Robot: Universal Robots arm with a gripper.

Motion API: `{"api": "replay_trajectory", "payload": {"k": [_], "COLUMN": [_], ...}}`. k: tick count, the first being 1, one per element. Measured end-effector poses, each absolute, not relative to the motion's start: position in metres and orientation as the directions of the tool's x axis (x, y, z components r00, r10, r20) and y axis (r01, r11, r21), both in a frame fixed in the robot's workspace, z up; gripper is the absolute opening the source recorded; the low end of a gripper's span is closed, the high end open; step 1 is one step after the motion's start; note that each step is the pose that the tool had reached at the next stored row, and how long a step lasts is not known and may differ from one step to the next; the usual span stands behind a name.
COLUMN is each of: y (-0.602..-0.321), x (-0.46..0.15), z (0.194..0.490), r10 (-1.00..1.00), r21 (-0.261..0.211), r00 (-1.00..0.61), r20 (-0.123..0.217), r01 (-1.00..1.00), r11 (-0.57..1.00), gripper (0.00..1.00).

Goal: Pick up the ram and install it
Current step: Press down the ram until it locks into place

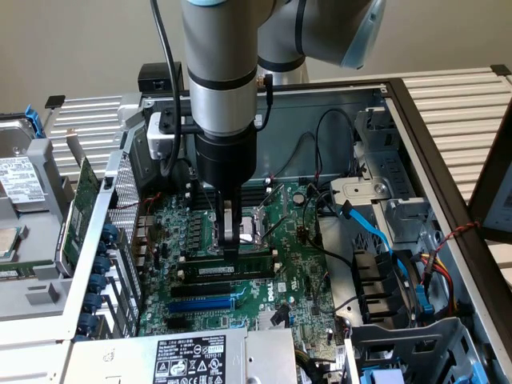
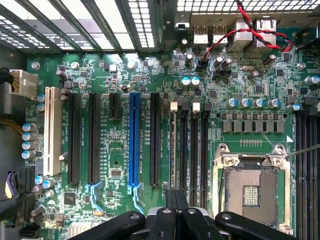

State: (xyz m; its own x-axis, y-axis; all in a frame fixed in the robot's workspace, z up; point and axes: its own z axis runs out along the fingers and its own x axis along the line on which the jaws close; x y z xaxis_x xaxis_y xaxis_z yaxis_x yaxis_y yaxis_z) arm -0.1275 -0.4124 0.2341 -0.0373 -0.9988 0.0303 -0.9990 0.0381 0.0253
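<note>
Closed hand [image 1: 230, 250] presses its fingertips onto the ram [image 1: 232, 268] in the motherboard [image 1: 300, 276].

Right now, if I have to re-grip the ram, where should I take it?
Probably its upper long edge near mid-length, jaws across the two flat faces, coming from straight above. The ram stands on edge on the motherboard, so only that edge is free.

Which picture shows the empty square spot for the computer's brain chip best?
The wrist view: the CPU socket faces the camera, its metal frame and pin field plain. In the exterior view the socket sits partly hidden behind the gripper.
</note>
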Motion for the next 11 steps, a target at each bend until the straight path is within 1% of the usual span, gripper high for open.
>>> {"api": "replay_trajectory", "payload": {"k": [11], "y": [-0.4125], "x": [-0.1276], "z": [0.2296], "r10": [-0.999], "r21": [0.026], "r00": [-0.037], "r20": [0.031], "r01": [-0.999], "r11": [0.038], "gripper": [0.11]}}
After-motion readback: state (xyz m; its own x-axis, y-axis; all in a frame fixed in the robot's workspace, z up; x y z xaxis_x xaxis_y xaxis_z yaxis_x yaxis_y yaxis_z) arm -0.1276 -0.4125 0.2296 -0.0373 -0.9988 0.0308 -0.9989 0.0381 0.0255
